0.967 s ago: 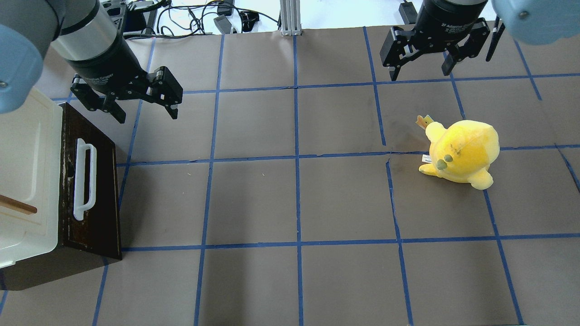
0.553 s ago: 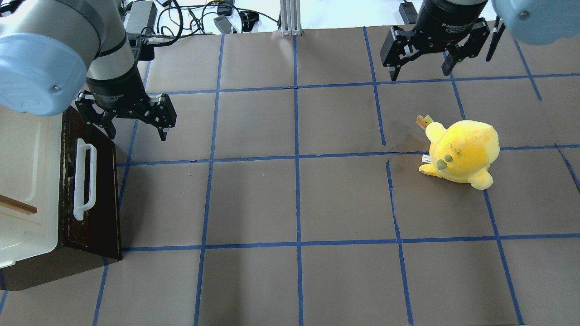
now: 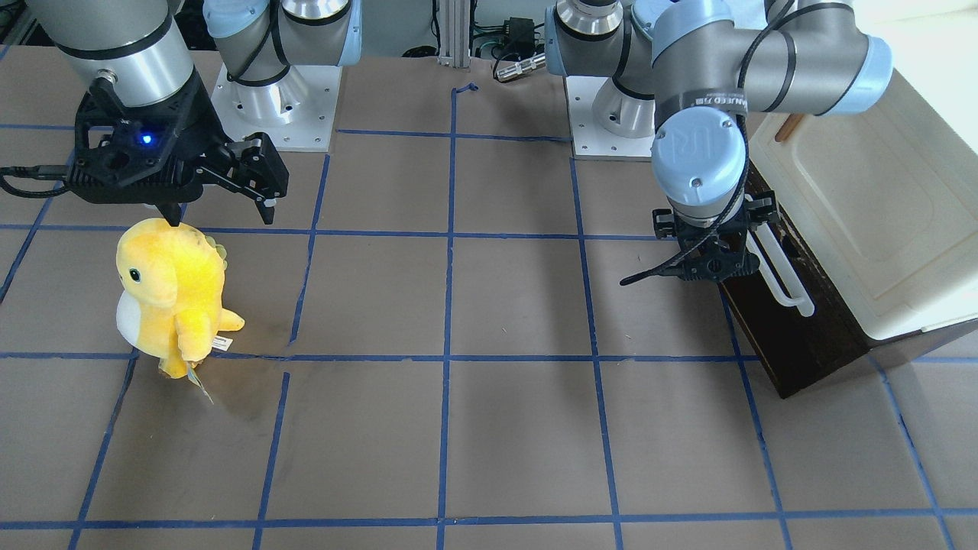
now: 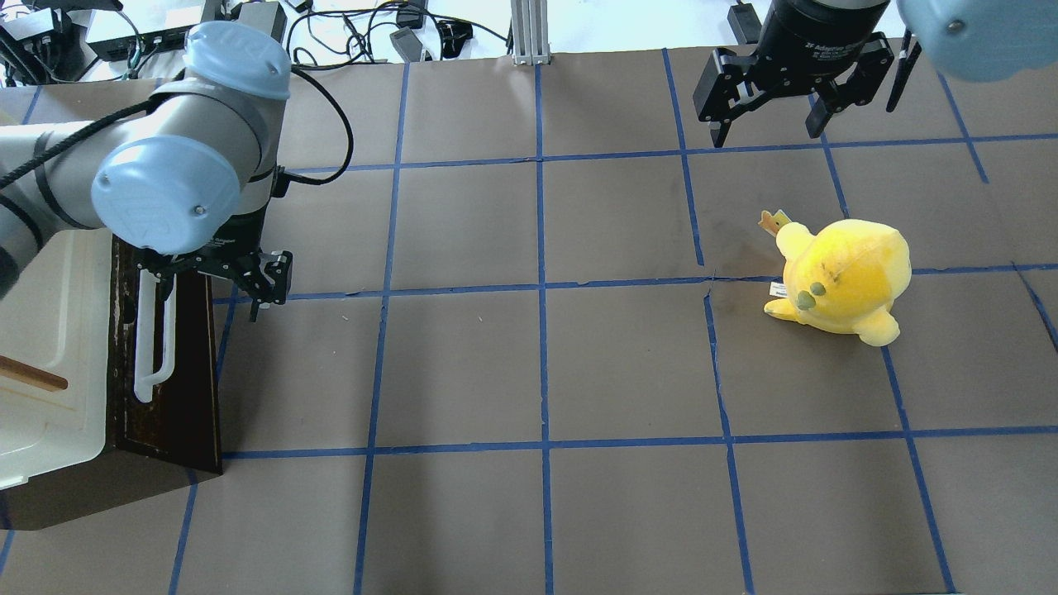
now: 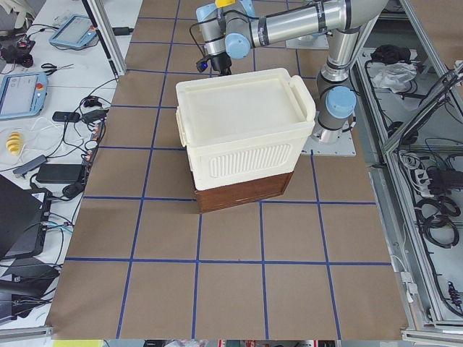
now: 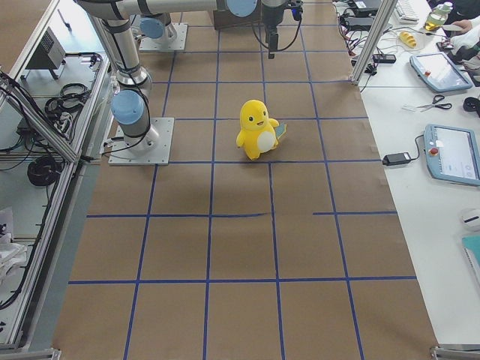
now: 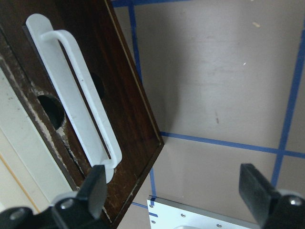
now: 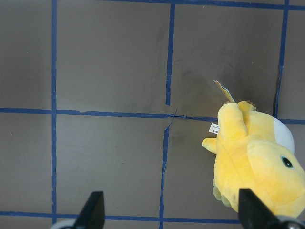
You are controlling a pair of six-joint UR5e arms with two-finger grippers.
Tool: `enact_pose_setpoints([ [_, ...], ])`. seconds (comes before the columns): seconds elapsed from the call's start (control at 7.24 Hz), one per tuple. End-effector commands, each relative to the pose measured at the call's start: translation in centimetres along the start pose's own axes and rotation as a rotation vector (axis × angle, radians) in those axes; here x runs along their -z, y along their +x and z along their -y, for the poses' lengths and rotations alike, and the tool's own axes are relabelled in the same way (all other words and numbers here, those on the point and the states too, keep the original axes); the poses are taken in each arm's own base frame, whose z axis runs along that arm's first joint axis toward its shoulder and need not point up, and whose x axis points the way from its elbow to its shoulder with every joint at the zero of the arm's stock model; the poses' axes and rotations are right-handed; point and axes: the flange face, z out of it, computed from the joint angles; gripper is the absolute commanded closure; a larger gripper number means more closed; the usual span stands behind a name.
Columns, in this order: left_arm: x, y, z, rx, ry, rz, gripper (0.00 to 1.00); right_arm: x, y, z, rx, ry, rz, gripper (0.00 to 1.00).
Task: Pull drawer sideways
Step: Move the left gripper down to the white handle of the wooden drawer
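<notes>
The dark brown drawer (image 4: 178, 397) sits closed under a cream cabinet at the table's left edge, and its white bar handle (image 4: 154, 347) faces the table. My left gripper (image 4: 218, 286) is open and hangs over the handle's far end. In the left wrist view one fingertip (image 7: 96, 183) is beside the handle's end (image 7: 81, 109) and the other is over bare table. It holds nothing. The drawer (image 3: 795, 336) and the left gripper (image 3: 714, 260) also show in the front view. My right gripper (image 4: 767, 126) is open and empty at the far right.
The cream cabinet (image 4: 41, 330) with a small wooden handle (image 4: 33, 374) sits on top of the drawer. A yellow plush toy (image 4: 843, 277) stands on the right half, near the right gripper (image 3: 221, 208). Brown paper with blue tape lines covers the table.
My left arm has swung nearer and lower, carrying its open gripper from beyond the drawer's far corner to over the handle's far end. The right arm, drawer and plush have not moved.
</notes>
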Motion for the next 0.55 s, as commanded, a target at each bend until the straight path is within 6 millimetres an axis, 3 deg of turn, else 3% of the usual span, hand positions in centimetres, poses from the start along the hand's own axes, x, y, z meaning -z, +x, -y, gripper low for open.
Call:
enact_pose_setpoints([
  [0.0, -2.9, 2.2, 1.8, 0.042, -0.042, 0.169, 0.0, 0.0, 0.0, 0.0, 0.0, 0.0, 0.0, 0.0],
  [0.41, -4.9, 4.5, 4.2, 0.003, -0.023, 0.468, 0.0, 0.0, 0.0, 0.0, 0.0, 0.0, 0.0, 0.0],
])
